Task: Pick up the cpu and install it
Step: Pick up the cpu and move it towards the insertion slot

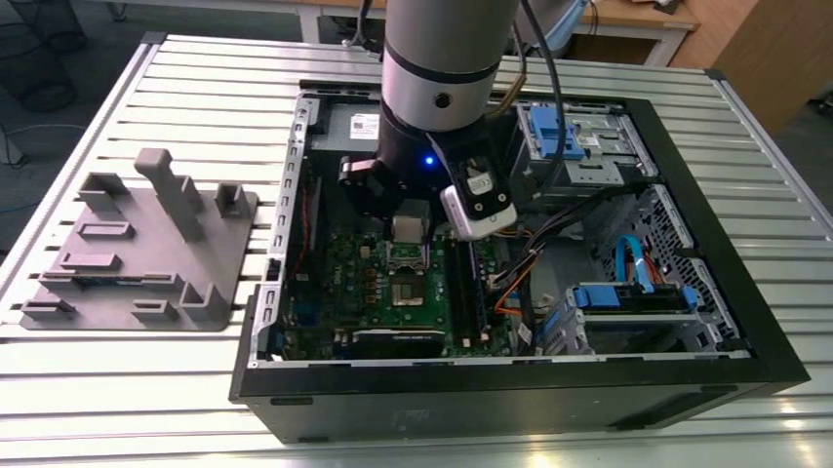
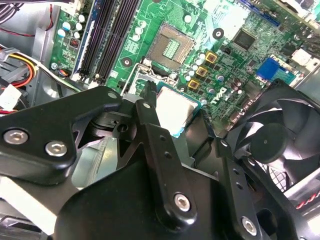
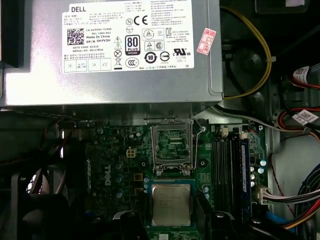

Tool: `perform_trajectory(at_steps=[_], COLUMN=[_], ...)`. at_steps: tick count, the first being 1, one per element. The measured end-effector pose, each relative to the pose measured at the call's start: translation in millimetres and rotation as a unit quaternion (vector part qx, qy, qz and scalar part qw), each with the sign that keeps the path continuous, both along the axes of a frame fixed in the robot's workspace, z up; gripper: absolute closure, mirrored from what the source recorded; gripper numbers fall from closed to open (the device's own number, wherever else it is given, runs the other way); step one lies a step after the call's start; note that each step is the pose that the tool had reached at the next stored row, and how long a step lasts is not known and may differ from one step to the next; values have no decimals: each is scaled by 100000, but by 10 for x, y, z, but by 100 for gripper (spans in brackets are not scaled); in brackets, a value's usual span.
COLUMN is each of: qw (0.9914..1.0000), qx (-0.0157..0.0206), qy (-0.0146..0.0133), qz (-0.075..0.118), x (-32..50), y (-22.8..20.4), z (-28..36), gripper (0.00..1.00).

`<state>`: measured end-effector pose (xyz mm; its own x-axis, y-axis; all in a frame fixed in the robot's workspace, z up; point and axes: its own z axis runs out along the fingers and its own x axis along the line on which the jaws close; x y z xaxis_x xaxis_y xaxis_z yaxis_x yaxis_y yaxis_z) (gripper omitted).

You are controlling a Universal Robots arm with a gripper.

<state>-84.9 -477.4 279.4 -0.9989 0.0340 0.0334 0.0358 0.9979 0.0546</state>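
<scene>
**Claw clamped on the cpu beside the open socket**

The black claw grips the cpu by two opposite edges. The chip's silvery top shows in both wrist views. The chip hangs just beside the empty socket on the green motherboard, not seated in it. Long memory slots run along one side of the socket, and a black fan sits off the other side. A grey plastic fixture lies well away from the socket, outside the computer case.

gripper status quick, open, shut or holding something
Gripper: closed on the cpu, holding it over the motherboard.
</scene>
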Motion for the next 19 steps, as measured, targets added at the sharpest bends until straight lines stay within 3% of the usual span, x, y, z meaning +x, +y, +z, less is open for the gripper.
perform_trajectory(at_steps=[3,6,10,17,19], qw=[100000,100000,99999,99990,99988], qx=[11,3,29,21,16], qy=[-4,-282,-326,-1407,-1558], qz=[-3,-7,-1,3,13], x=[0,0,0,0,1], y=[0,0,1,0,0], z=[-2,-12,-18,-71,-98], gripper=[53,53,53,53,53])
